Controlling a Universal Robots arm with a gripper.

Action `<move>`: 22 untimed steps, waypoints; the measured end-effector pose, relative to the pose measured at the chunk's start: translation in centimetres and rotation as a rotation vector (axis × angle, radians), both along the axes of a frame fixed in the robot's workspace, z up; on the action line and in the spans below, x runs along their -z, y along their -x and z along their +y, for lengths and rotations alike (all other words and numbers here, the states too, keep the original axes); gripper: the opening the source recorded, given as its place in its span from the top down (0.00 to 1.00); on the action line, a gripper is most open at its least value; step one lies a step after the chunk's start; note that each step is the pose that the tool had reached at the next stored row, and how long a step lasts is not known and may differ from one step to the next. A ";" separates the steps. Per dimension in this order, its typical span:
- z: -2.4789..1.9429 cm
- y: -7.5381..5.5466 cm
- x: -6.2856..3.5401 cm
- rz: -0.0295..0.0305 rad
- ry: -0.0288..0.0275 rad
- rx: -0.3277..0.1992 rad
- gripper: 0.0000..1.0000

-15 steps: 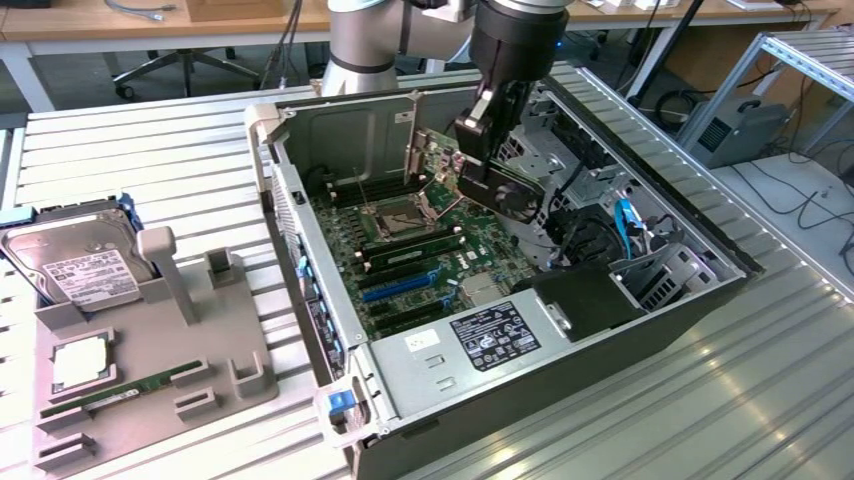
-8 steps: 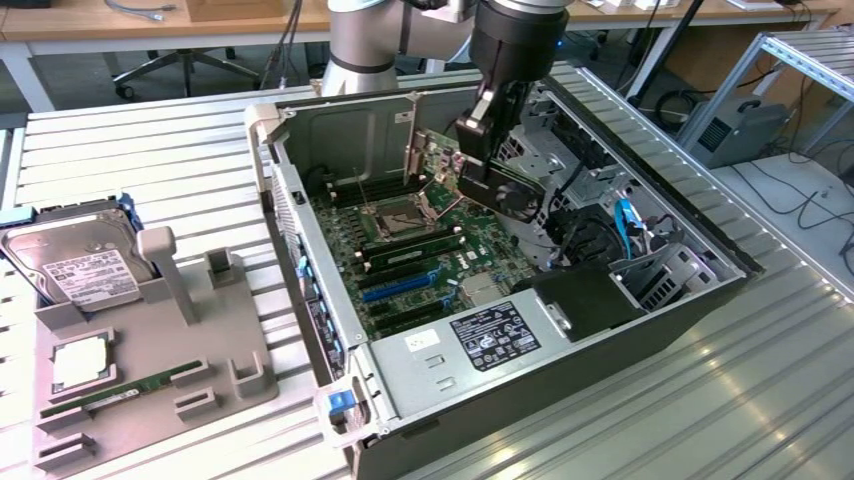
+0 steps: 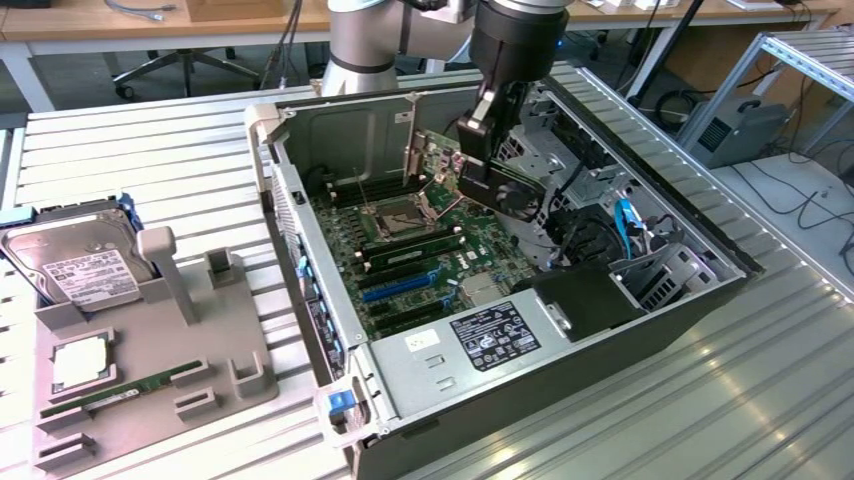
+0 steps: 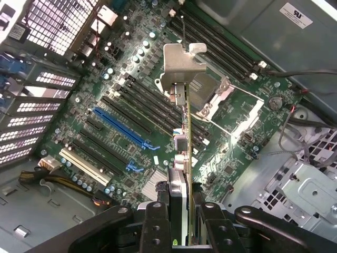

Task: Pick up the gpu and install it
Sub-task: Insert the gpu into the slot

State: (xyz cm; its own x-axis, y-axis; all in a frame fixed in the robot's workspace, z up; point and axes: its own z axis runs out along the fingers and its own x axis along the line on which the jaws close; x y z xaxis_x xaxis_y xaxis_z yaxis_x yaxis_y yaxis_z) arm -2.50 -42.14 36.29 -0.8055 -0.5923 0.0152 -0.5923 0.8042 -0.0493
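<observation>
My gripper [image 3: 483, 135] hangs inside the open computer case [image 3: 400, 420], above the motherboard [image 3: 441, 260]. It is shut on the gpu [image 3: 447, 160], which it holds on edge and clear of the board. In the wrist view the gpu [image 4: 184, 137] runs edge-on from between my gripper [image 4: 181, 221] fingers to its silvery bracket [image 4: 181, 66] at the far end. It hovers over the long black memory slots, beside the processor socket, and sits in none of them.
A grey parts tray [image 3: 147, 300] at the exterior view's left holds a hard drive [image 3: 87, 265], a processor [image 3: 80, 360] and a green memory stick [image 3: 120, 390]. Inside the case are the processor socket [image 3: 398, 215], a drive cage [image 3: 561, 150], cables [image 3: 621, 225] and the labelled power supply [image 3: 494, 335].
</observation>
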 end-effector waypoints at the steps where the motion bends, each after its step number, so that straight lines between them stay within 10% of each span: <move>1: 0.00 0.0 0.00 0.0000 0.0000 -0.002 0.73; 22: 0.00 0.0 0.01 0.0000 0.0000 -0.054 0.73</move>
State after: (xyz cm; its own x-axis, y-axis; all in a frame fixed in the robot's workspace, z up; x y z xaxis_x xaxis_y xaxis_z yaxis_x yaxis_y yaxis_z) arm -2.50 -42.14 36.28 -0.7721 -0.6353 0.0151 -0.6352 0.7708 -0.0493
